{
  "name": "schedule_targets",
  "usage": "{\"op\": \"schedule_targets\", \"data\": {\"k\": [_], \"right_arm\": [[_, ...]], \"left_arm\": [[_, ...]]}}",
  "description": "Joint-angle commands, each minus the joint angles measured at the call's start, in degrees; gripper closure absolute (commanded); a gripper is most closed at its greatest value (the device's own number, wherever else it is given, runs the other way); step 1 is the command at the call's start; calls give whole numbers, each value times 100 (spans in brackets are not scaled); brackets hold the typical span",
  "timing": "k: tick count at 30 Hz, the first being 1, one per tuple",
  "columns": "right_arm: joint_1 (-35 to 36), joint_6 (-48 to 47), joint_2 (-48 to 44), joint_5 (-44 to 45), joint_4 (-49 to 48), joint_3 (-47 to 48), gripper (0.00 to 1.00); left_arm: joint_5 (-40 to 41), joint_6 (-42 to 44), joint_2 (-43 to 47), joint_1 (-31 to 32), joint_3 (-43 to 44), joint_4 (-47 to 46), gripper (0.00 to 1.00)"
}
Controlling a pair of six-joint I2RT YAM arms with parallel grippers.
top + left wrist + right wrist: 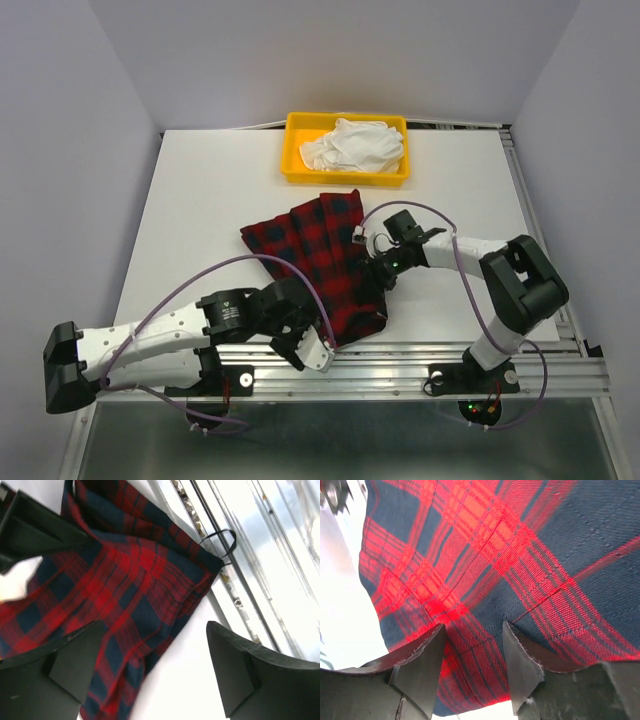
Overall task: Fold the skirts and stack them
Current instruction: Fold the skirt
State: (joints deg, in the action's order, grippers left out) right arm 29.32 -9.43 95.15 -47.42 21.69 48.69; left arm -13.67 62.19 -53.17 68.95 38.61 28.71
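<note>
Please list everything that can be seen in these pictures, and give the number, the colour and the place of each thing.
plaid skirt: one, red and black, lying rumpled in the middle of the table, with its near corner at the near edge
white cloth: one, white, crumpled inside the tray
tray: one, yellow, at the far edge of the table
table: one, white top
rail: silver metal, along the table's near edge
cables: two, purple, one looping along each arm
left gripper: one, black fingers, wide open over the skirt's near corner
right gripper: one, black fingers, jaws apart, very close to the skirt's right side
</note>
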Motion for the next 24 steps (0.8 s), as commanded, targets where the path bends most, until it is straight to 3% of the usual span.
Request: {"op": "schedule_targets", "data": {"k": [1, 4, 7, 19, 24], "right_arm": [[21, 565, 336, 338, -456, -79, 46], [21, 679, 530, 636, -411, 44, 47], [21, 732, 837, 664, -245, 202, 48], [21, 750, 1172, 681, -113, 352, 49], [21, 785, 1251, 708, -104, 369, 51]], "left_arm": [[390, -1174, 53, 66, -63, 48, 2], [1039, -1288, -439, 136, -458, -259, 1], [1621, -1140, -458, 206, -802, -1189, 1], [2360, -1087, -774, 1358, -1655, -2827, 1], [2605, -1358, -1327, 1770, -1778, -3563, 1]]}}
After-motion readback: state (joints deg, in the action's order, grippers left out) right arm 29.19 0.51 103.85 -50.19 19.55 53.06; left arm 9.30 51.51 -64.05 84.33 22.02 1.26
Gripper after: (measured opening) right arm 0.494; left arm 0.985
